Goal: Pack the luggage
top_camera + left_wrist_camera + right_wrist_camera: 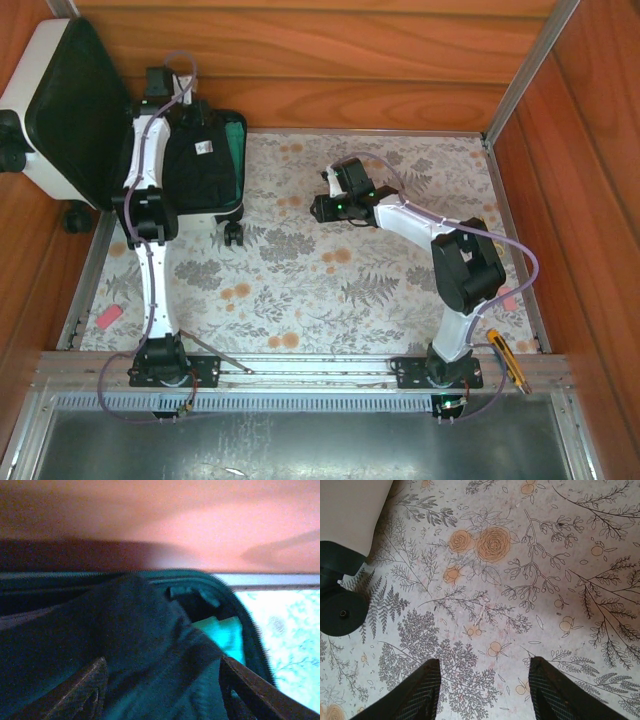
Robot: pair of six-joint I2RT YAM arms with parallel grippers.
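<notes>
The luggage (30,75) lies open in the far left corner, its lid propped against the wooden wall with the black lining facing out. A dark garment (195,170) with a small white tag lies in the base. The left arm reaches over it, with the left gripper (188,112) down at the garment's far end. The right gripper (325,207) hovers above the floral tablecloth (330,290), apart from the luggage. A yellow-handled tool (508,360) lies beside the right arm's base.
</notes>
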